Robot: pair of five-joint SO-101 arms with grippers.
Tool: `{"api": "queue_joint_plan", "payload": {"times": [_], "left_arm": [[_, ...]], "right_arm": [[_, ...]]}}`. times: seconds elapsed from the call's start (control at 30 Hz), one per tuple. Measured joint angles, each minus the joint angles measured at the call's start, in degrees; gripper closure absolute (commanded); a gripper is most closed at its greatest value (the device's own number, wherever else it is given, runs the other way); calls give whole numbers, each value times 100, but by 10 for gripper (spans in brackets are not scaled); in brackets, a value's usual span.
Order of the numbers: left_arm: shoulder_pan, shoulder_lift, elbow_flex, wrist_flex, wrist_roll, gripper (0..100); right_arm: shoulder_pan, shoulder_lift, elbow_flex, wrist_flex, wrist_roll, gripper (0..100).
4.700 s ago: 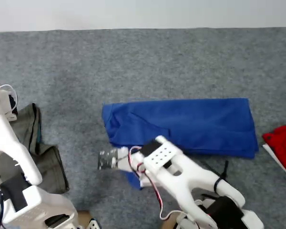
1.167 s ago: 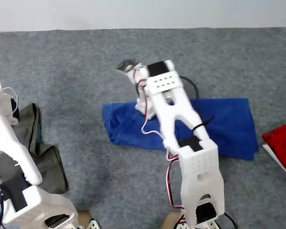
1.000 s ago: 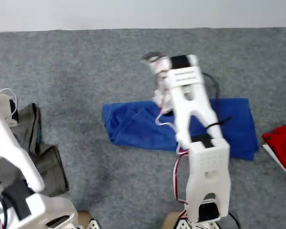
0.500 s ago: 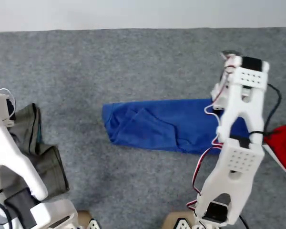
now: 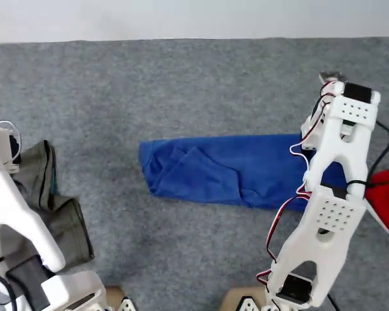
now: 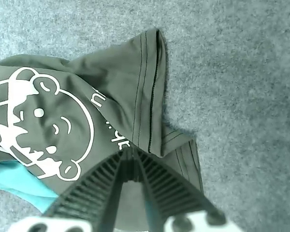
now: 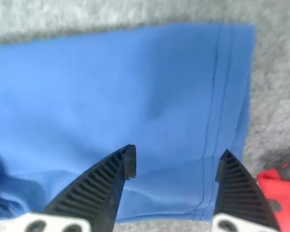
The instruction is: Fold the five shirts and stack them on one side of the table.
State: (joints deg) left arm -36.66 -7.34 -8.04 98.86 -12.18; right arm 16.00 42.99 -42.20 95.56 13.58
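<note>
- right gripper (image 7: 176,164): its jaws stand apart with nothing between them, over the hemmed end of the blue shirt (image 7: 135,96).
- in the high view the right gripper (image 5: 330,78) sits at about 2 o'clock from the blue shirt (image 5: 227,172), above that shirt's 3 o'clock end.
- the blue shirt lies folded into a long band across the middle of the grey surface (image 5: 181,84).
- a red shirt (image 5: 386,194) lies at the surface's 3 o'clock edge, just beside the blue one.
- left gripper (image 6: 131,157): fingers together, over the edge of an olive shirt (image 6: 87,111) with a white bear print.
- a teal cloth (image 6: 14,186) shows under the olive shirt.
- the olive shirt (image 5: 58,214) lies at 8 o'clock, well apart from the blue one.
</note>
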Motion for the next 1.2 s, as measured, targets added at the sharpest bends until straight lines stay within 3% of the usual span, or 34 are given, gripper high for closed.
{"api": "queue_joint_plan", "payload": {"times": [1.2], "left_arm": [[0, 0, 0, 9, 0, 978]], "right_arm": [[563, 1363, -659, -237, 378, 746]]}}
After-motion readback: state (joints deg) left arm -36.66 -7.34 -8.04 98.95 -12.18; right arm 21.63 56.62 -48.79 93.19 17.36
